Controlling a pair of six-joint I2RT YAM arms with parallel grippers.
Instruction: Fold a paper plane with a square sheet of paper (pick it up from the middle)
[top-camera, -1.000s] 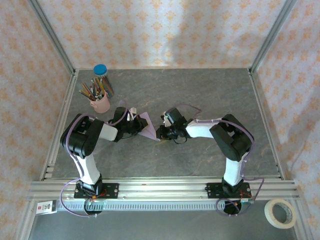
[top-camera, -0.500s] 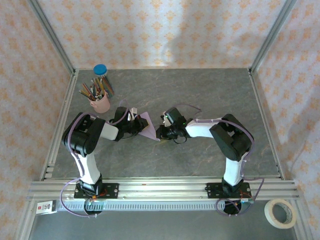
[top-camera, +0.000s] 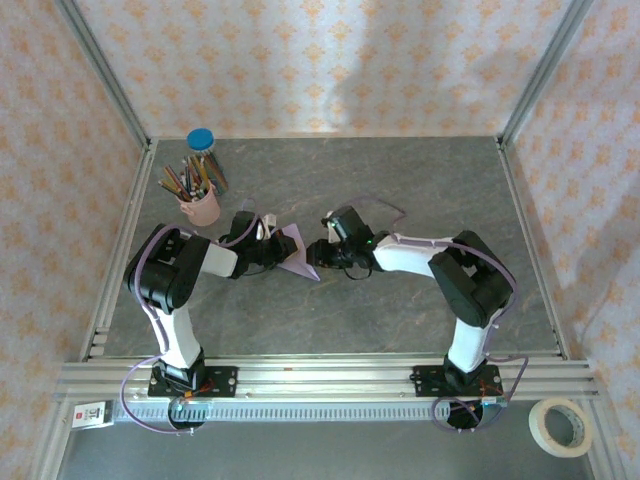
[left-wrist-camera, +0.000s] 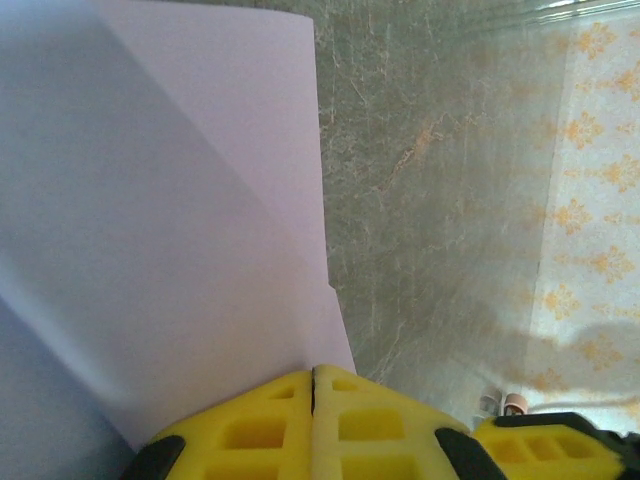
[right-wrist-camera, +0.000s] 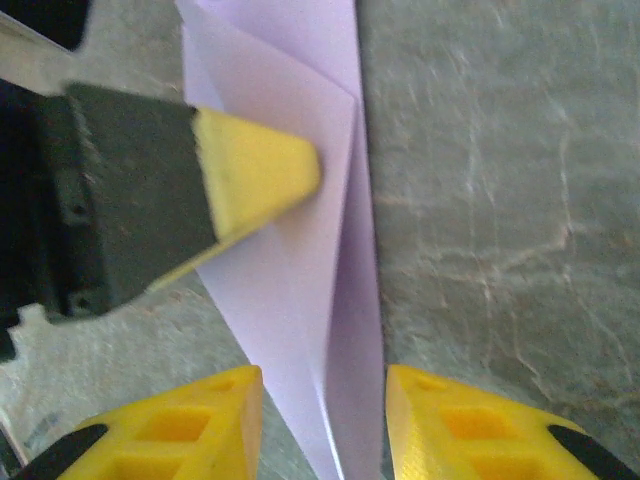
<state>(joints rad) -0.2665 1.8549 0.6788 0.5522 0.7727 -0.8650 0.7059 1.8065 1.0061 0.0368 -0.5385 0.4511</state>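
The creased, pointed sheet of pale lilac paper (top-camera: 298, 256) is held down on the grey marbled table (top-camera: 420, 190), pinned by the pressed-together yellow-padded left gripper (left-wrist-camera: 313, 385). The right gripper (right-wrist-camera: 322, 400) is spread astride its tip; closed off-centre, the fold could be skewed.

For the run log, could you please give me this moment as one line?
step: mid-fold | left gripper: shut, pressing down folded paper | right gripper: open, straddling its point

Pale walls (top-camera: 320, 60) patterned with orange motifs enclose a grey marbled tabletop (top-camera: 420, 180) framed in aluminium rails (top-camera: 330, 375).
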